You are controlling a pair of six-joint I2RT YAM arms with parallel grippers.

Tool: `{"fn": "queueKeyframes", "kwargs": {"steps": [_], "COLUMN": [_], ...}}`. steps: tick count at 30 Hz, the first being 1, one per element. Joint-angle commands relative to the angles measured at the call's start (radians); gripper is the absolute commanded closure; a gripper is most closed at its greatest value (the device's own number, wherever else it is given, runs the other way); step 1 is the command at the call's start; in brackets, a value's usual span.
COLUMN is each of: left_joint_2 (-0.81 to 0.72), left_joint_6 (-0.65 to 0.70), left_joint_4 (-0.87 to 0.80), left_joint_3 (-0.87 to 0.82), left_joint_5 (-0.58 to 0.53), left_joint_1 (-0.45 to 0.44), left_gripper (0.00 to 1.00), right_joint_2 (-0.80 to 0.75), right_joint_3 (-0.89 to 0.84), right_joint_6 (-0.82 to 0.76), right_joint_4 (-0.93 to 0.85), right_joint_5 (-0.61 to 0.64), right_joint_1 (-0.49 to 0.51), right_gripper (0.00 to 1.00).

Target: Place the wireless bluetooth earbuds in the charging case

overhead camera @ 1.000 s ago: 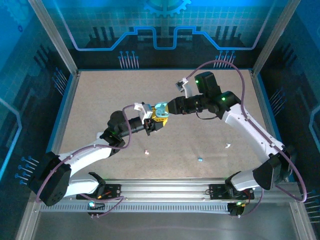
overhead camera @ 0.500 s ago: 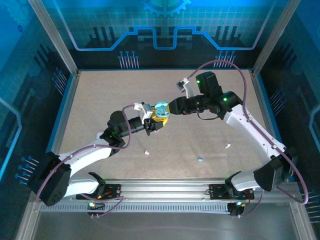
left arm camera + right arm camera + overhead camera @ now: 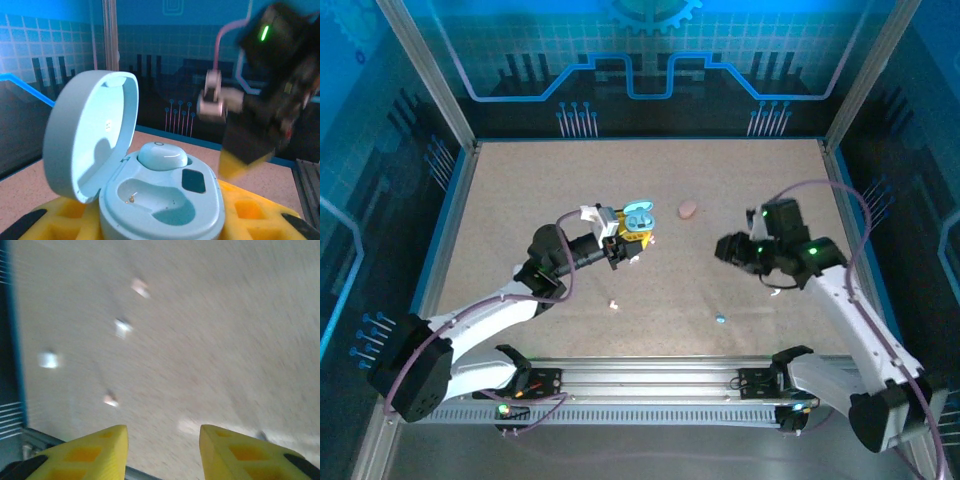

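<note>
One earbud [image 3: 162,155] seated in charging case [image 3: 165,212] clamped by left pincer [image 3: 630,235]; right pincer [image 3: 162,440], apart, empty, withdrawn toward loose earbuds [image 3: 720,319].

We see the left arm [image 3: 490,310] reach from its base at the near left, high over the bench [image 3: 520,190], elbow bent at the middle left and forearm running right toward the centre. Its wrist sits about level, and the left pincer [image 3: 632,236] has its yellow fingers [image 3: 255,215] pressed against the sides of the open charging case [image 3: 160,200]. The right arm [image 3: 850,310] climbs from the near right, folds at the elbow and turns its wrist leftward. We find the right pincer [image 3: 724,247] well apart from the left one, angled down at the bench, its two yellow fingers [image 3: 235,450] parted with nothing between them; its own wrist view is blurred.
</note>
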Motion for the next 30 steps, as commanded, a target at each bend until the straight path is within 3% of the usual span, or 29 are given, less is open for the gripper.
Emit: {"fn": "queueKeyframes", "kwargs": {"steps": [1,9,30], "left_joint_2": [-0.033,-0.047,-0.036], "left_joint_6": [0.019,0.009,0.015], "left_joint_4": [0.017,0.011,-0.004], "left_joint_3": [-0.014,-0.021,-0.007], "left_joint_5": [-0.012,-0.014,-0.012], "left_joint_1": [-0.007,-0.008,-0.007], "left_gripper": [0.69,0.69,0.69], "right_joint_2": [0.006,0.055,0.184], "right_joint_3": [-0.151,-0.322,-0.359], "right_joint_6": [0.086,0.12,0.191], "right_joint_4": [-0.055,0.041,0.193], "right_joint_5": [-0.006,-0.029,-0.033], "right_joint_1": [0.001,0.02,0.099], "right_gripper": [0.56,0.48,0.54]}}
